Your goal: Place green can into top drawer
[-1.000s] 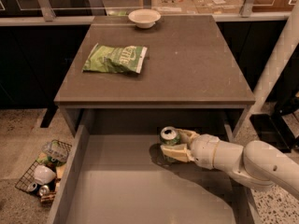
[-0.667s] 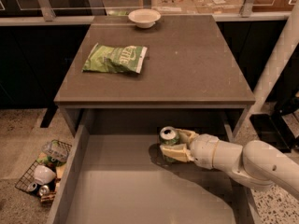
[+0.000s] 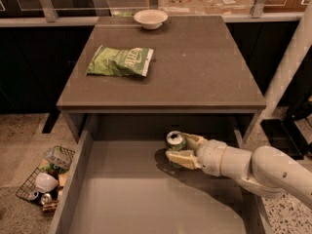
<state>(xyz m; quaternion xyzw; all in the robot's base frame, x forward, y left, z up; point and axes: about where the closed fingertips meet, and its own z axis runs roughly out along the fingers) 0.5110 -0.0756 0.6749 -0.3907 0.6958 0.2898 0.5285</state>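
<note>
The green can stands upright inside the open top drawer, near its back wall, silver top with pull tab showing. My gripper reaches in from the right on a white arm. Its pale fingers sit on either side of the can, opening around it. The can's lower body is hidden by the near finger, and I cannot tell whether it rests on the drawer's flat bottom.
A green-and-white crisp bag and a white bowl lie on the cabinet top. A wire basket of clutter sits on the floor at the left. A white post rises at the right.
</note>
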